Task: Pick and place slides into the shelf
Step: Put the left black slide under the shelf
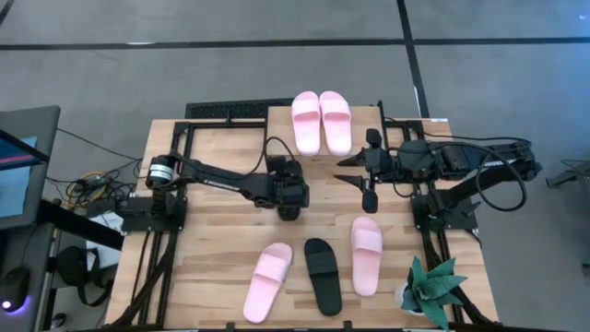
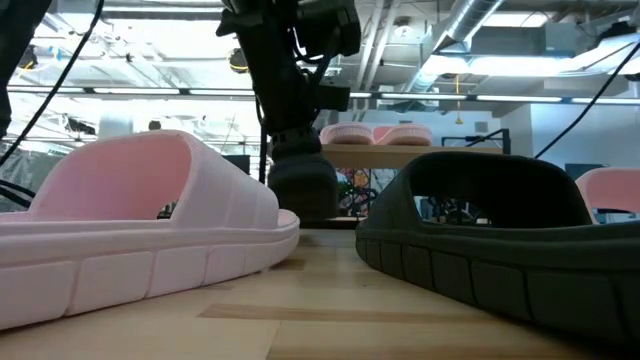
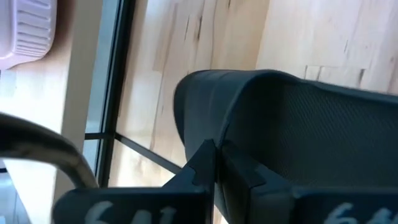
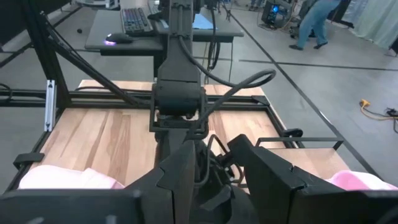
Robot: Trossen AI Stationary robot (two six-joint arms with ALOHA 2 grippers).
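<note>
Two pink slides (image 1: 321, 121) lie side by side on the shelf (image 1: 365, 124) at the table's far side. Near the front edge lie a pink slide (image 1: 267, 281), a black slide (image 1: 323, 275) and another pink slide (image 1: 366, 254), all soles down. My left gripper (image 1: 289, 197) is over the table's middle, shut on a second black slide (image 3: 298, 130), which hangs under it in the low view (image 2: 300, 185). My right gripper (image 1: 369, 181) hovers open to the right of it, holding nothing. My left gripper pinches the black slide at the edge of its strap (image 3: 225, 144) between its two fingers. It comes slanting down from the table's left. The slide hangs below the fingers; whether its lower end (image 2: 300, 212) touches the table I cannot tell.
A potted plant (image 1: 433, 290) stands at the near right corner. Black frame rails run along both sides of the table. Bare wood lies between the shelf and the three near slides.
</note>
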